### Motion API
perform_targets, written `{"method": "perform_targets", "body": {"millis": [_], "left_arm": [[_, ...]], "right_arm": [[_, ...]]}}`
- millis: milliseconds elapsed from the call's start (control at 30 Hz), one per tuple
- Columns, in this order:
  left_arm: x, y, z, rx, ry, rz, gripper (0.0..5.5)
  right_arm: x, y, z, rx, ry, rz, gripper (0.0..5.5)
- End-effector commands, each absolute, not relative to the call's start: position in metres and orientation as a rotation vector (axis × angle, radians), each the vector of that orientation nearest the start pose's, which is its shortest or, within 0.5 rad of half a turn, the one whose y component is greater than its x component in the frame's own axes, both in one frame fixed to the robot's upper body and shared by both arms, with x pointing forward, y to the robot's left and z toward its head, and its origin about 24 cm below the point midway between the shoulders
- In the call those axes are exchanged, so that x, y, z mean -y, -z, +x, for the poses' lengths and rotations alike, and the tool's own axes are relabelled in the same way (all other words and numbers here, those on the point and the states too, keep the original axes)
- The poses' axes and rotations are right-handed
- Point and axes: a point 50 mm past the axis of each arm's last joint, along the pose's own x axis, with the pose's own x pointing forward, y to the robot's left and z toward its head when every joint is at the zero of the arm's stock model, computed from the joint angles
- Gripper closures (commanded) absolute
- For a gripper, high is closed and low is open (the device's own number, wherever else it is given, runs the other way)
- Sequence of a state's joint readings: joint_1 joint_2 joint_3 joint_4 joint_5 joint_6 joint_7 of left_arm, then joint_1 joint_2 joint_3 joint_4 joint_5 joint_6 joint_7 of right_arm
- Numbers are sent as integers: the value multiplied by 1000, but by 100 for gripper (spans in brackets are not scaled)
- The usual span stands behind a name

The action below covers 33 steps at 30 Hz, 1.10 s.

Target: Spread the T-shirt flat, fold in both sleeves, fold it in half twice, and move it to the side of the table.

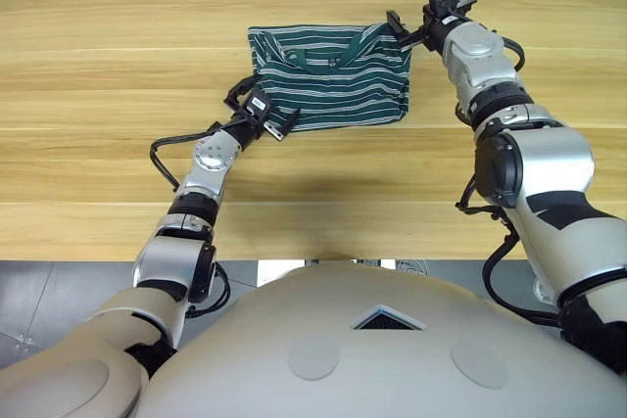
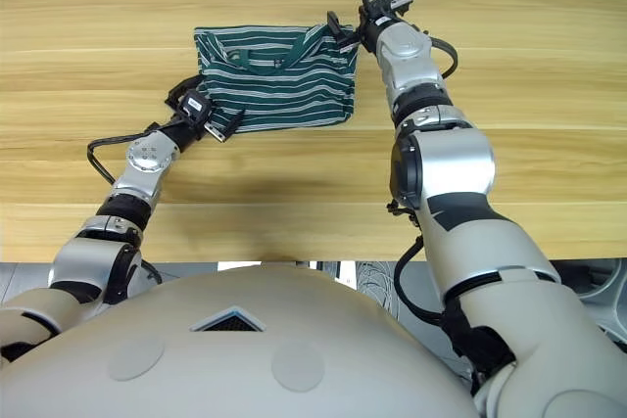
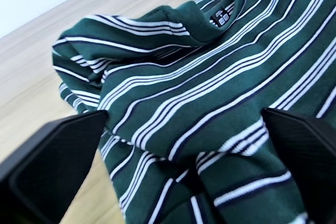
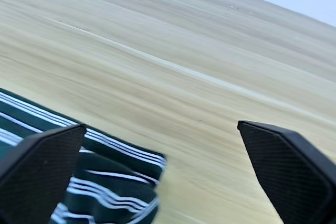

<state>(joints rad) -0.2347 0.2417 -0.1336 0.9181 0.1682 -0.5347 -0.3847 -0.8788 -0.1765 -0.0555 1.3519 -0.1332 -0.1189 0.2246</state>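
Two grippers worked the folded T-shirt [image 1: 331, 75] mid-table [image 1: 118, 36]: left gripper [image 1: 265, 119] at its near-left corner, right gripper [image 1: 400, 30] at its far-right corner. Probably a half-fold was pending, so both needed to pinch cloth next. Left wrist: fingers [image 3: 58, 156] spread, bunched cloth between them unpinched, might snag. Right wrist: fingers [image 4: 37, 166] spread, one beside the corner.

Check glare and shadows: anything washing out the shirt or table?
Left eye view: even light, no glare on the table, no hotspots on the shirt. Left wrist view: only soft shade inside the shirt's folds. Right wrist view: table evenly lit, with a pale washed-out strip beyond its edge.
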Motion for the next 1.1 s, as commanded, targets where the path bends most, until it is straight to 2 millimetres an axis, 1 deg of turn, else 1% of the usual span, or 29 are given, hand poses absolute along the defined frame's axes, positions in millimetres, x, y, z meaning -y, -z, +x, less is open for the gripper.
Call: {"method": "perform_targets", "body": {"millis": [33,100,133,200,267,333,400,500,567,600,667,767,933,1033,1100], "left_arm": [[-169,76,222,-362,628,373,13],[-163,77,217,-352,638,346,13],[-159,75,216,-332,639,333,13],[-152,64,221,-263,625,292,13],[-148,49,228,-180,602,240,13],[-146,27,236,-67,552,124,13],[-143,10,240,8,518,9,13],[-138,-8,239,70,502,-73,13],[-135,-21,235,109,507,-108,13],[-134,-25,234,123,508,-114,13],[-135,-29,236,130,496,-99,13],[-144,-33,242,144,453,-74,13],[-152,-41,249,180,430,-63,13],[-155,-43,251,188,426,-58,13],[-157,-45,253,197,425,-30,13]], "right_arm": [[159,-33,374,-368,-269,-334,12],[157,-35,374,-320,-310,-354,12],[154,-38,374,-283,-349,-335,12],[147,-39,369,-206,-471,-285,12],[140,-35,359,-152,-603,-273,12],[129,-21,341,-144,-764,-261,12],[118,-4,322,-182,-896,-235,12],[108,18,295,-279,-1029,-234,12],[108,27,283,-334,-1076,-242,12],[107,28,280,-346,-1088,-239,12],[103,28,281,-361,-1070,-221,12],[93,31,291,-419,-981,-161,12],[80,36,304,-577,-826,4,12],[67,41,301,-654,-809,53,12],[59,47,294,-699,-829,33,12]]}}
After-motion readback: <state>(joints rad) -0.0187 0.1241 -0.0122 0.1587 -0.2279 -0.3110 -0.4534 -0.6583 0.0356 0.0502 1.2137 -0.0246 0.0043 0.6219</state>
